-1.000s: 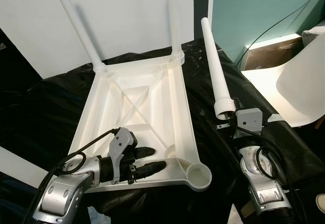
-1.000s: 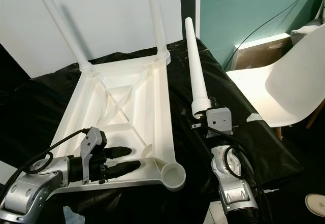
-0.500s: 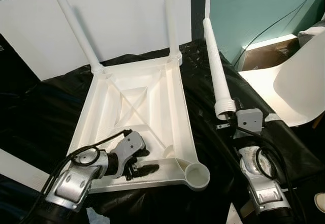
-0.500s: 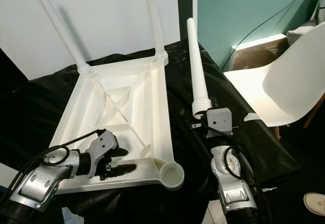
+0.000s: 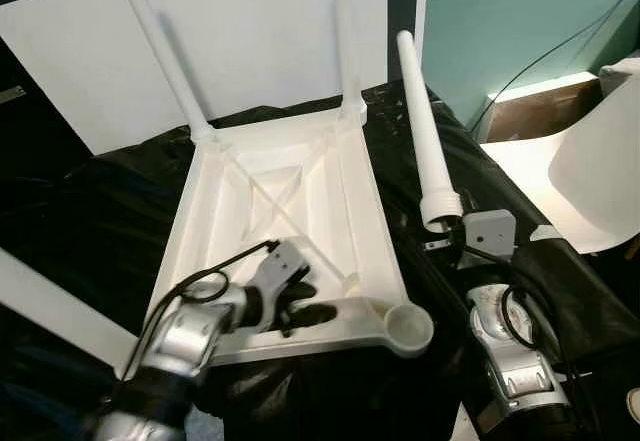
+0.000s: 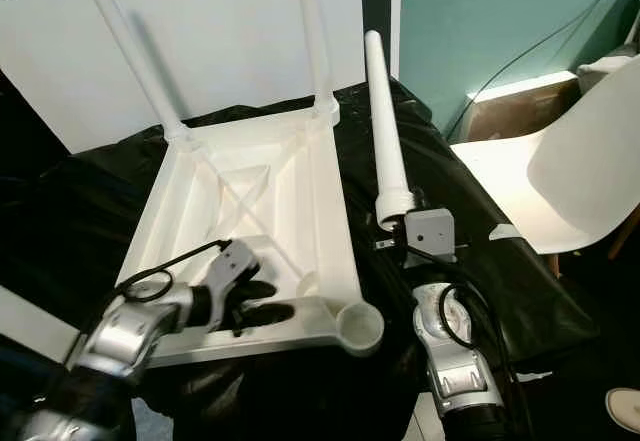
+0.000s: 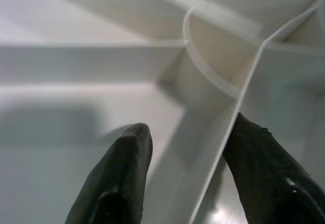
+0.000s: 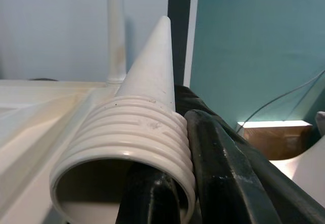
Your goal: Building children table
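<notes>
The white table top (image 5: 290, 176) lies upside down on a black sheet. Two white legs (image 5: 165, 56) (image 5: 343, 31) stand in its far corner sockets. The near right socket (image 5: 408, 329) is empty. My left gripper (image 5: 305, 303) is at the near rim beside that socket. In the left wrist view its fingers (image 7: 122, 173) straddle the rim wall, still open. My right gripper (image 5: 448, 233) holds a loose white leg (image 5: 425, 131) by its threaded end (image 8: 137, 127), right of the table top. One finger is inside the hollow end and the other is outside. The leg points away and upward.
A white chair (image 5: 600, 171) stands close on the right, with a cardboard box (image 5: 530, 111) and a cable behind it. A white board (image 5: 250, 31) leans behind the table top. A third white leg stands in the near left socket. The black sheet (image 5: 90, 211) covers the work surface.
My left gripper has moved right along the near rim toward the empty socket, and its wrist has turned. The table top's near end has shifted slightly right. The right arm still holds the leg.
</notes>
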Robot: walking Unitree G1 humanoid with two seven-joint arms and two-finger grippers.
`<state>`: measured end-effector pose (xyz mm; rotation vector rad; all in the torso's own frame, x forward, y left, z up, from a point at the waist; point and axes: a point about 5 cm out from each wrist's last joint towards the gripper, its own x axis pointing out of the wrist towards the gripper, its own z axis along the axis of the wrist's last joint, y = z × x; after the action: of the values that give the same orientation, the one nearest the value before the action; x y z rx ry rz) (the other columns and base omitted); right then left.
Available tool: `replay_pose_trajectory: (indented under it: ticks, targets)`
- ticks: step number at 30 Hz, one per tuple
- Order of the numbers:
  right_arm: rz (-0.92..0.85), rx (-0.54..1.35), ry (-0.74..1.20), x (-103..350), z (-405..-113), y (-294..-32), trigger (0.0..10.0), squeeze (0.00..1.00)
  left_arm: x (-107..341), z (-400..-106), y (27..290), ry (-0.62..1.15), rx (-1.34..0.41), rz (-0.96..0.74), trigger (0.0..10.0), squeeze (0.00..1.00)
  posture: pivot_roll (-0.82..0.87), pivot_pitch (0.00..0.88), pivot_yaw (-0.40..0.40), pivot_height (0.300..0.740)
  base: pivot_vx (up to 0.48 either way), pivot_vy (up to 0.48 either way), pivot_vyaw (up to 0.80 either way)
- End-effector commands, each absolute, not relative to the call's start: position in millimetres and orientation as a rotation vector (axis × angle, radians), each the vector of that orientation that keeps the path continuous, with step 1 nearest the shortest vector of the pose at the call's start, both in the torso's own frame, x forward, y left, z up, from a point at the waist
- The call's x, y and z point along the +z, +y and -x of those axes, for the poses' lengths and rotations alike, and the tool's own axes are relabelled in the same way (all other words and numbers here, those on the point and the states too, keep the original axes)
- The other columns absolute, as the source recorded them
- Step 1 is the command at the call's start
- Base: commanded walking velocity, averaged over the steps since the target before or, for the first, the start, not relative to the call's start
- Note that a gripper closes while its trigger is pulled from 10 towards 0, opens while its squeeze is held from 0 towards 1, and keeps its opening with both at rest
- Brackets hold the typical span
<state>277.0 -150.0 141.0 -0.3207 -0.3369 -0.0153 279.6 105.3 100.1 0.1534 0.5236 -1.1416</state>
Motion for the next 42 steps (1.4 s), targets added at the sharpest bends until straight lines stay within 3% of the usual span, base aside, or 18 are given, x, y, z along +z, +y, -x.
replay_pose_trajectory:
  ticks: [1,12,17,18,23,24,28,29,30,37,42]
  targets:
    - [0.309,-0.002,-0.351,142.7,-277.7,-146.8,10.0,0.0,91.6,-302.2,131.5,0.507,-0.598,-0.259,0.0,0.0,-0.02,0.0,0.124,0.74,0.0,0.0,0.0]
    - [0.309,0.002,-0.347,141.4,-276.9,-146.2,10.0,0.0,92.5,-320.4,155.6,0.492,-0.347,-0.254,0.0,0.0,-0.03,0.0,0.126,0.74,0.0,0.0,0.0]
    - [0.309,0.007,-0.347,141.1,-277.4,-145.3,10.0,0.0,90.5,-320.6,156.1,0.497,-0.345,-0.256,0.0,0.0,-0.03,0.0,0.126,0.74,0.0,0.0,0.0]
    - [0.309,0.009,-0.347,141.1,-277.7,-144.9,10.0,0.0,89.4,-318.3,152.9,0.489,-0.383,-0.279,10.0,0.0,-0.03,0.0,0.126,0.74,0.0,0.0,0.0]
    - [0.31,0.012,-0.349,141.5,-278.2,-144.6,10.0,0.0,88.5,-314.2,146.7,0.461,-0.456,-0.297,10.0,0.0,-0.02,0.0,0.124,0.74,0.0,0.0,0.0]
    - [0.312,0.015,-0.35,141.9,-278.4,-145.0,10.0,0.0,89.3,-311.0,142.4,0.434,-0.506,-0.281,10.0,1.0,-0.02,0.0,0.122,0.74,0.0,0.0,0.0]
    - [0.325,0.024,-0.355,143.3,-278.8,-146.1,10.0,0.0,94.9,-305.2,132.4,0.355,-0.615,-0.243,10.0,1.0,-0.03,0.0,0.121,0.74,0.0,0.0,0.0]
    - [0.344,0.049,-0.368,145.3,-278.8,-145.6,10.0,0.0,102.5,-301.3,125.8,0.299,-0.681,-0.18,10.0,0.06,-0.03,0.0,0.12,0.74,0.0,0.0,0.0]
    - [0.376,0.081,-0.39,148.1,-278.4,-144.4,10.0,0.0,111.8,-296.6,119.6,0.24,-0.754,-0.097,10.0,0.0,-0.03,0.0,0.119,0.74,0.0,0.0,0.0]
    - [0.55,0.133,-0.506,159.5,-275.7,-143.5,10.0,0.0,139.7,-274.9,112.3,0.102,-1.008,0.153,10.0,0.0,-0.03,0.0,0.108,0.74,0.0,0.0,0.0]
    - [0.616,0.121,-0.562,164.5,-275.7,-145.5,10.0,0.0,148.0,-269.6,112.8,0.077,-1.069,0.275,10.0,0.0,-0.03,0.0,0.106,0.74,0.0,0.0,0.0]
